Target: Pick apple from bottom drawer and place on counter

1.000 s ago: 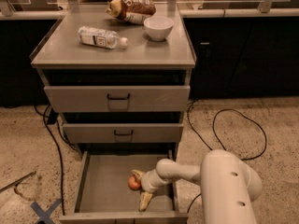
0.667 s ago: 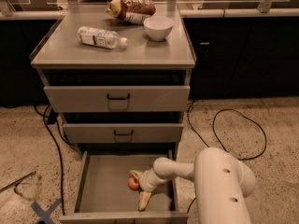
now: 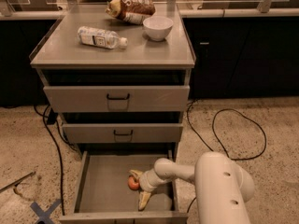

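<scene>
Reaching into the bottom drawer [image 3: 100, 188], the gripper [image 3: 139, 188] is seen low at the drawer's right side, w/ fingers [image 3: 144, 200] spread wide. The apple [image 3: 133, 184] is bracketed btwn them on the drawer floor, not pinched. Farther back, the counter [image 3: 140, 55] is occupied by a bottle [image 3: 100, 36], white bowl [image 3: 157, 27] & snack bag [image 3: 133, 9].

gripper [image 3: 138, 189]: down in the bottom drawer [image 3: 103, 181], fingers [image 3: 144, 199] spread, pale cream, matt, plastic-looking. apple [image 3: 133, 184], between the fingers: smooth skin, faint sheen. drawer floor under the fingers: grey metal, matt, plain. arm [image 3: 219, 185], behind the fingers: white smooth shell, soft gloss. counter [image 3: 149, 52], well above the fingers: grey, smooth, dull satin. on it: bottle [image 3: 100, 36], clear glossy plastic, paper-like label; bowl [image 3: 158, 27], white, glossy; bag [image 3: 133, 9], shiny, crinkled. room floor [image 3: 280, 125]: speckled, rough-looking.
</scene>
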Robot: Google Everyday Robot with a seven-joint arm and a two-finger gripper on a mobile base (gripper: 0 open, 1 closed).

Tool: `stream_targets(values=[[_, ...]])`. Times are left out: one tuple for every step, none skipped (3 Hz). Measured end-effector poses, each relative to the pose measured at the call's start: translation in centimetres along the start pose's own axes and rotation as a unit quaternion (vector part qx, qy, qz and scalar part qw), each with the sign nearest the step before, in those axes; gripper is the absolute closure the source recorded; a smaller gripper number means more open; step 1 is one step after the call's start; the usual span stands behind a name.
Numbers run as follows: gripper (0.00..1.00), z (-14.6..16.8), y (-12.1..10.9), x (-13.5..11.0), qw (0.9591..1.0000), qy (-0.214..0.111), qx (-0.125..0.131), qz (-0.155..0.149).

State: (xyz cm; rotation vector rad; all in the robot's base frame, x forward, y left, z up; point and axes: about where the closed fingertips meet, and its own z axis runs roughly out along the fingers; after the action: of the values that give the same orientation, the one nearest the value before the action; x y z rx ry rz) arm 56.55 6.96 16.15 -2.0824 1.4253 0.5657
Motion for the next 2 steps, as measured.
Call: stream_targets(values=[[0.00,0.49,-0.26,0.76,1.0000,-0.004,0.007,-0.003],[0.00,0.80,-0.41,1.29,0.9999,0.005,0.015,-0.005]])
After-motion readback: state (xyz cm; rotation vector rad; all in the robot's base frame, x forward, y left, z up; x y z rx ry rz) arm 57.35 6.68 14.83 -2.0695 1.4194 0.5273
